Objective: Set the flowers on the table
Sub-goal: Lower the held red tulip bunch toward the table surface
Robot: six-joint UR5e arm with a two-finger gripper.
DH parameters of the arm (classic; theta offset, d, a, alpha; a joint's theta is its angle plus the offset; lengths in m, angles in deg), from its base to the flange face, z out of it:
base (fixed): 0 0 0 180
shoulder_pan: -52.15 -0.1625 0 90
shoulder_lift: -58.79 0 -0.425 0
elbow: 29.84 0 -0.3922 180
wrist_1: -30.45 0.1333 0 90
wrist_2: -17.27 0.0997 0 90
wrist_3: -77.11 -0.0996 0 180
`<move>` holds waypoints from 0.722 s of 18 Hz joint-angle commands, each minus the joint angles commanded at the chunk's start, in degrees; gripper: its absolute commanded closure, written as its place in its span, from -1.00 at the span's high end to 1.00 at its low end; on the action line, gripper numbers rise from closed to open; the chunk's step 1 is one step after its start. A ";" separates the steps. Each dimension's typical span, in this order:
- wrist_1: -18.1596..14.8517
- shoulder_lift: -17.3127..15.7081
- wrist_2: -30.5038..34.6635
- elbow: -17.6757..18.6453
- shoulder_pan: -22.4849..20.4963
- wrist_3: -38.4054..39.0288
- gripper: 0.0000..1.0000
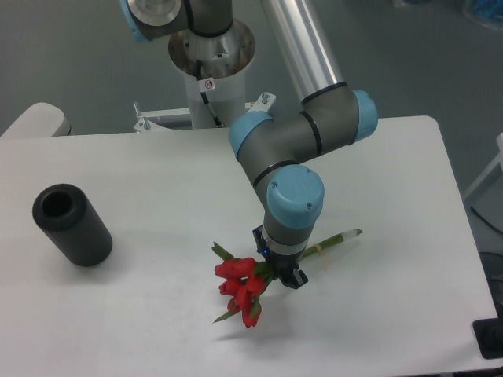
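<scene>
Gripper (280, 271) sits above the white counter (157, 314), right of centre and toward the near edge, wrist pointing almost straight down. The wrist housing hides the jaws; only dark finger tips show beneath it, on either side of the bunch. They look closed on the stems, but the actual contact cannot be seen.

The flowers (242, 287) lie directly under the gripper. Long axis runs diagonally: red buds and leaves fan out to the lower left of the gripper, pale-tipped stem ends stick out to the upper right, near (346, 235). The grip falls roughly mid-bunch, just behind the buds, close to the pale band. The bunch looks near level, heads dipping slightly toward the counter.

Buds and stems are held clear of the surface. The faint shadow lies beneath the heads, with a clear gap between.

Judgement: the placing step is not yet done. What remains is a straight descent to the counter and then a release. As the axis lies flat along the counter, the bunch should settle on its side without rolling far; the heavier head end may drop first.

Black cylinder (72, 224) stands upright, well apart at the left, clear of any downward path.
</scene>
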 joint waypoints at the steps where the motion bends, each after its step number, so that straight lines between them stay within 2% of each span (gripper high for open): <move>1: 0.09 -0.17 0.00 0.09 0.00 -0.09 -0.85; 10: -0.18 -1.05 0.09 1.32 0.35 0.09 -0.80; 13: 0.09 -2.72 0.00 4.82 0.35 -0.09 -0.79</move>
